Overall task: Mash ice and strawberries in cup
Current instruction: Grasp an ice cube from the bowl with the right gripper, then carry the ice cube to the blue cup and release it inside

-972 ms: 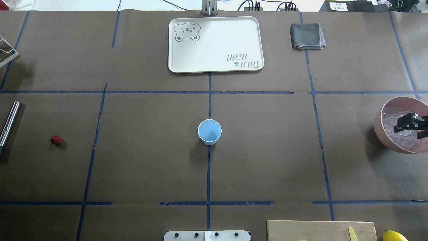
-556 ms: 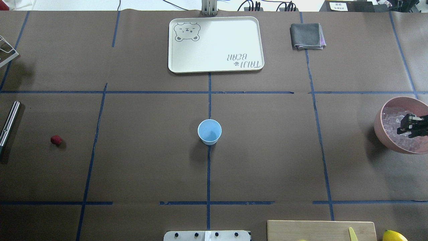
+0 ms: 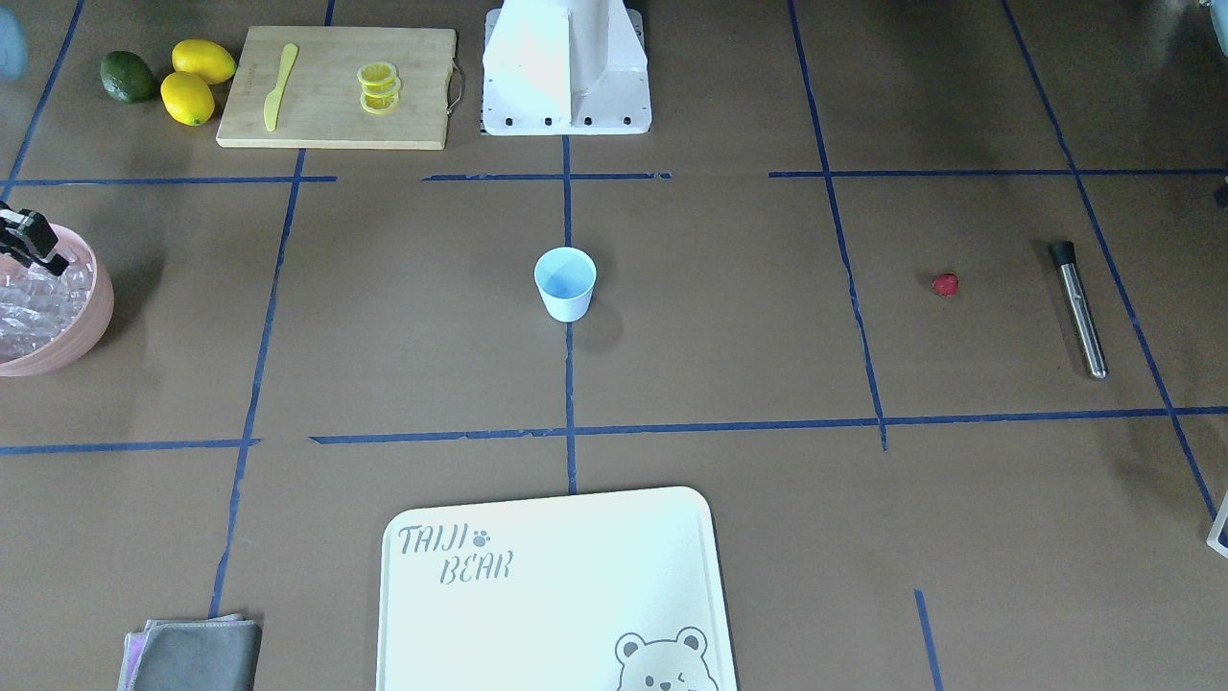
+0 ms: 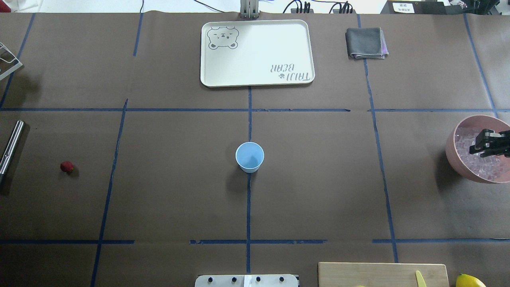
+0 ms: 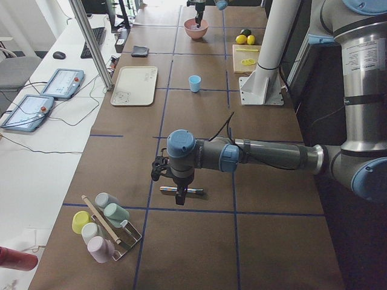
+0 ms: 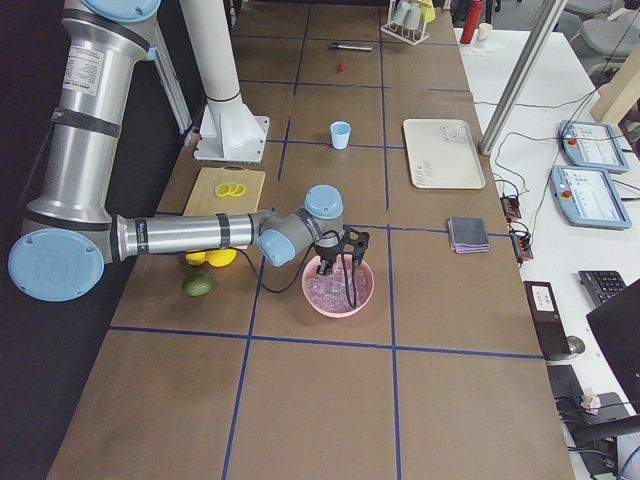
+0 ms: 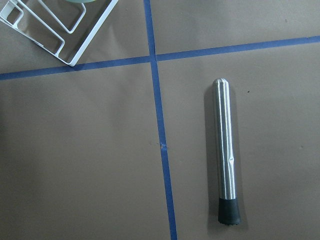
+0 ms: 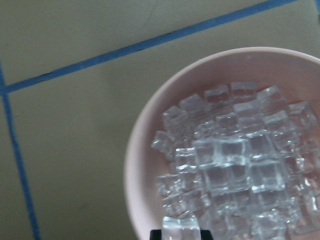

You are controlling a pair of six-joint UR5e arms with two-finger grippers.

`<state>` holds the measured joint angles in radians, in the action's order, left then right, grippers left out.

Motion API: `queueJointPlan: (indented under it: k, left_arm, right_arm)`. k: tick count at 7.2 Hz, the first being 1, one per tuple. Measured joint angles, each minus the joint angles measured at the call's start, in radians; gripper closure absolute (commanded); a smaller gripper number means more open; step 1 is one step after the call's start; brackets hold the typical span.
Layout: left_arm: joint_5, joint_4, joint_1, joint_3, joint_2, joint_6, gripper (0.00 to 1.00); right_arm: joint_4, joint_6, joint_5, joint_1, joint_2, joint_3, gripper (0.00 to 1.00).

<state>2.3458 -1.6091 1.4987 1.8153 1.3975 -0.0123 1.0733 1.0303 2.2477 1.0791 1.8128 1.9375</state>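
The right claw (image 4: 478, 143) hangs over the pink bowl (image 4: 450, 153) at the robot's right edge of the table. Its fingers are drawn in narrow, and the wrist camera shows one cube (image 8: 181, 227) pinched at their tips, just above the heap of ice (image 8: 235, 165) that fills the bowl. The left claw (image 5: 179, 196) shows only in the side view, where it points down over a metal stick (image 4: 11, 145) with a black end. Whether that claw is wide or narrow, I cannot tell.

Nearest the robot, on its right, lies a wooden board (image 3: 336, 96) with a yellow knife (image 3: 276, 86) and a stack of lemon slices (image 3: 377, 86) on it. Two lemons (image 3: 203, 60) and a dark green fruit (image 3: 128, 77) lie just beside the board.

Further out, the pale blue cup (image 4: 250, 157) stands upright at the middle of the table on a blue tape line. The strawberry (image 4: 67, 166) lies on the bare table well to the robot's left of the cup, near the metal stick and apart from it. A wire rack (image 5: 106, 226) of pastel cups sits at the left end.

Farthest from the robot lie a white tray (image 4: 259, 52) printed with a bear and, to its right, a folded grey cloth (image 4: 365, 43).
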Motion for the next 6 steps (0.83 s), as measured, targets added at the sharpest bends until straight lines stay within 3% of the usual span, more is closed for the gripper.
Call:
queueJointPlan:
  k: [3, 6]
  left_arm:
    - [0.001, 0.0, 0.0, 0.0, 0.0, 0.0, 0.0]
    - [0.001, -0.001, 0.0, -0.001, 0.0, 0.003, 0.0]
  right_arm:
    - [0.093, 0.029, 0.041, -0.06, -0.104, 0.179, 0.99]
    - [0.161, 0.356, -0.015, -0.285, -0.405, 0.178, 0.98]
